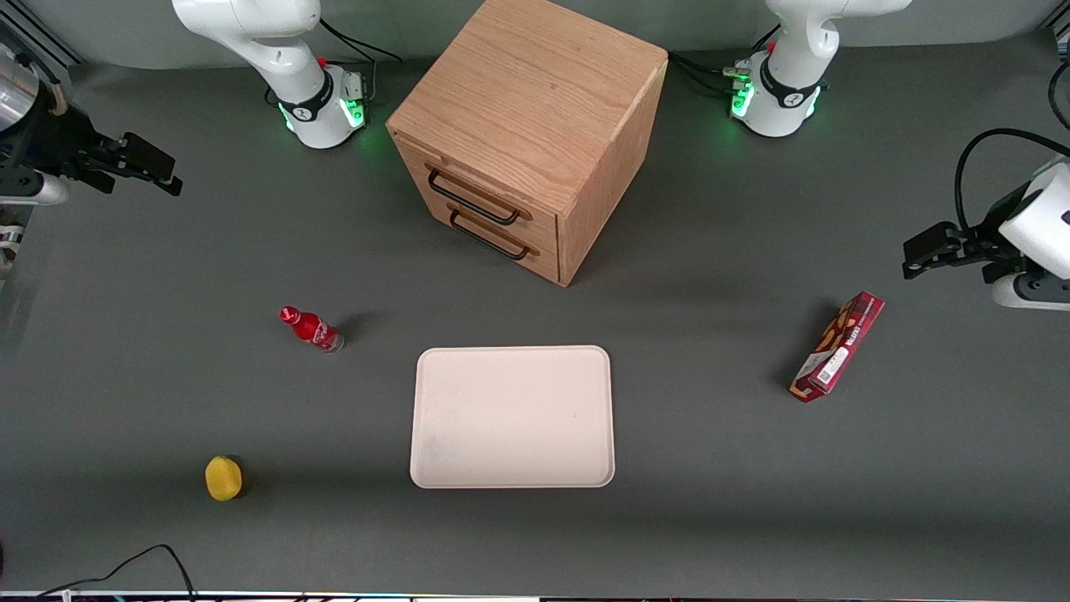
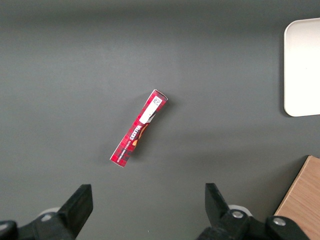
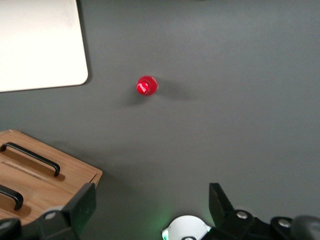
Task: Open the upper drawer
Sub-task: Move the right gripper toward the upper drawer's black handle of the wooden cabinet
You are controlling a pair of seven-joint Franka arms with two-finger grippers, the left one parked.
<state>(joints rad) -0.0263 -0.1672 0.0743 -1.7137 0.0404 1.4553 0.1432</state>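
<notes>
The gripper hangs high at the working arm's end of the surface, fingers spread and empty; the upper drawer sits flush in the cabinet, well apart.

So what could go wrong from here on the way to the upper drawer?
The gripper hangs open toward the working arm's end of the table, well away from the cabinet.
1. The upper drawer's handle sits just above the lower handle; it could hook the wrong one.
2. The cabinet stands angled, so a straight pull may drag it.
3. The bottle could be knocked over.
</notes>
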